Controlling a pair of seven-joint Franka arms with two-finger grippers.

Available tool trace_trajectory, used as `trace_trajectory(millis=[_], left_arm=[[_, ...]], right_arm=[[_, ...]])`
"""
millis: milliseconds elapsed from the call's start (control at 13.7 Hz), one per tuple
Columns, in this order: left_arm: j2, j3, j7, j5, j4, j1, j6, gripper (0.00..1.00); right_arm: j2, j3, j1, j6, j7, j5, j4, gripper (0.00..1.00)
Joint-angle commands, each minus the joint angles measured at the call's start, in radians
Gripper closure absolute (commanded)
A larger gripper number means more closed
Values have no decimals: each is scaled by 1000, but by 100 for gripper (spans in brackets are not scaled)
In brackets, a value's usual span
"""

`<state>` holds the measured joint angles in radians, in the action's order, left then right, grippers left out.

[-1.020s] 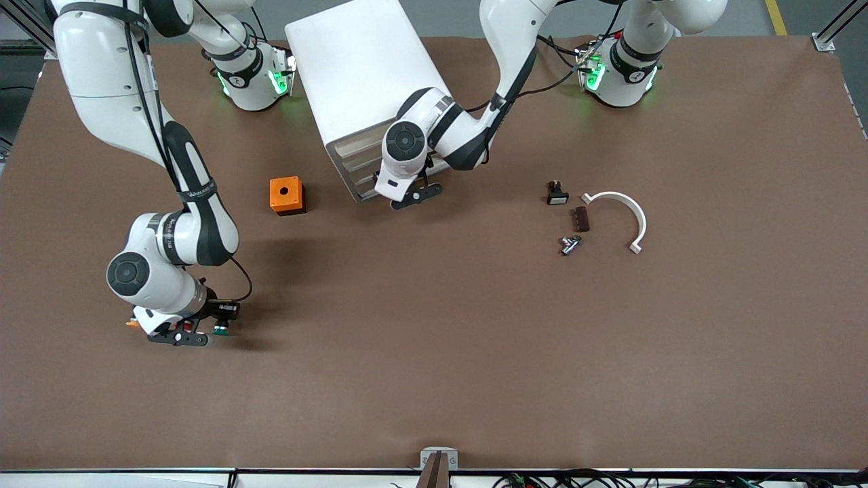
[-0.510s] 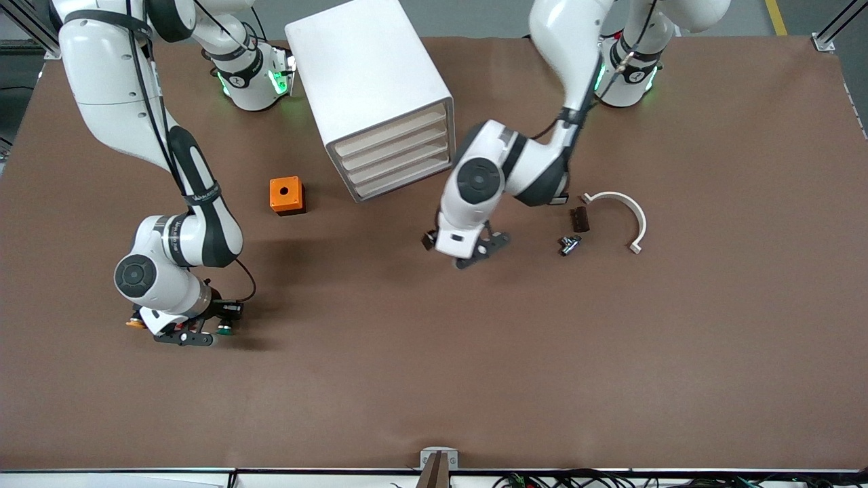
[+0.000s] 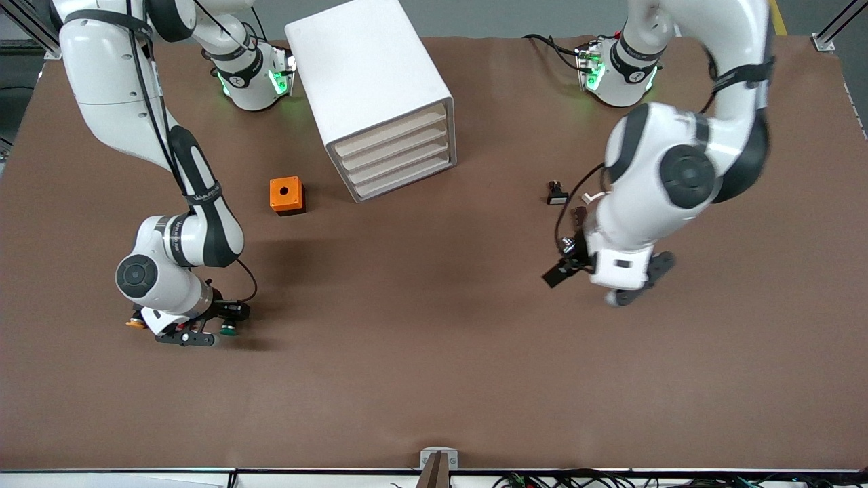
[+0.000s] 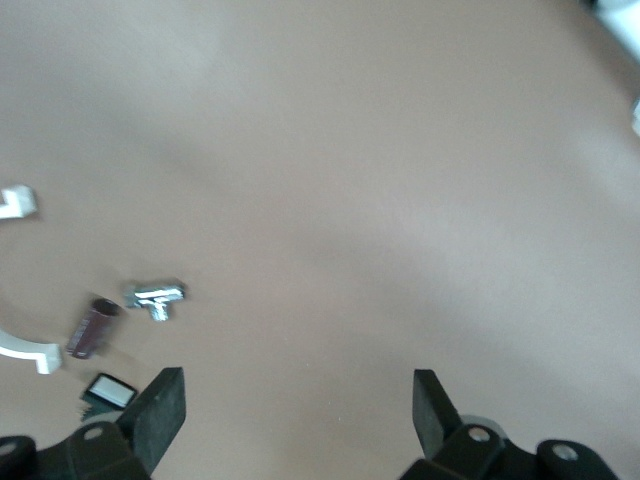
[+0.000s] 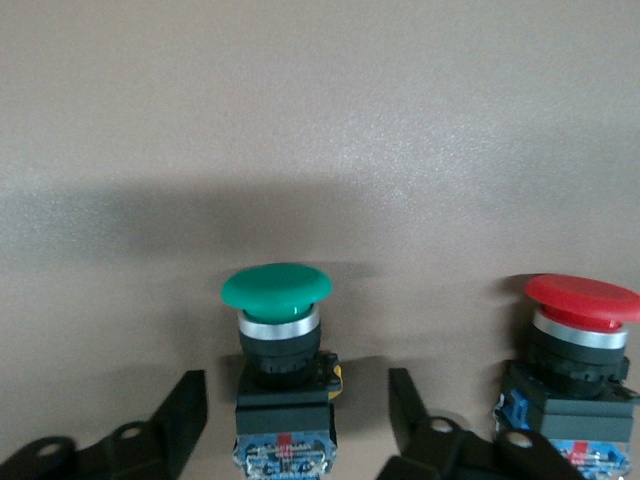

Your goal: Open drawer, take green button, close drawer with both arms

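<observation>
Front view: right pincer [image 3: 186, 337] sits low over the counter's left part at the right arm's end. Left pincer [image 3: 634, 288] hovers over bare counter, wide open.

Left wrist: fingers [image 4: 160, 412] spread, nothing between.

Right wrist: green button [image 5: 277, 355] stands between parted fingers [image 5: 180, 415], ungripped, red button [image 5: 580, 360] beside it.

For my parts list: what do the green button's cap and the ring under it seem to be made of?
The green button has a cap that looks like smooth matte plastic, evenly coloured with a soft sheen. The ring under it looks like polished metal, silvery and reflective, though it could be chromed plastic.
</observation>
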<state>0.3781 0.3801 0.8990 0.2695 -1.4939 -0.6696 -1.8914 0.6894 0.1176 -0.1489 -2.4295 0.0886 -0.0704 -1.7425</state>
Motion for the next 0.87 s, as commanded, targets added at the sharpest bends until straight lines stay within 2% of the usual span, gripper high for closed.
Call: trace_trajectory(millis=[0,146,291,583,656,802], left_arm=[[-66,-9,-14,-67,39,76,114,0],[-128,-7,-113,-111,40,99,172,1],[-183,-7,-239,-203,41,103,227,1],[-264,-12,-419,-230,34,123,290,1],[-286,-32,-437,-233,29,164,314,0],[-333,-191,-462,-234,24,330,365,0]], right_arm=[[-14,-9,14,12,-7,4,17,0],[-47,-7,15,67,-9,14,30,0],[-79,-7,15,165,-9,15,67,0],[-181,-4,26,297,-55,18,72,0],[-208,-4,32,335,-61,18,75,0],[-263,-3,49,435,-76,23,75,0]])
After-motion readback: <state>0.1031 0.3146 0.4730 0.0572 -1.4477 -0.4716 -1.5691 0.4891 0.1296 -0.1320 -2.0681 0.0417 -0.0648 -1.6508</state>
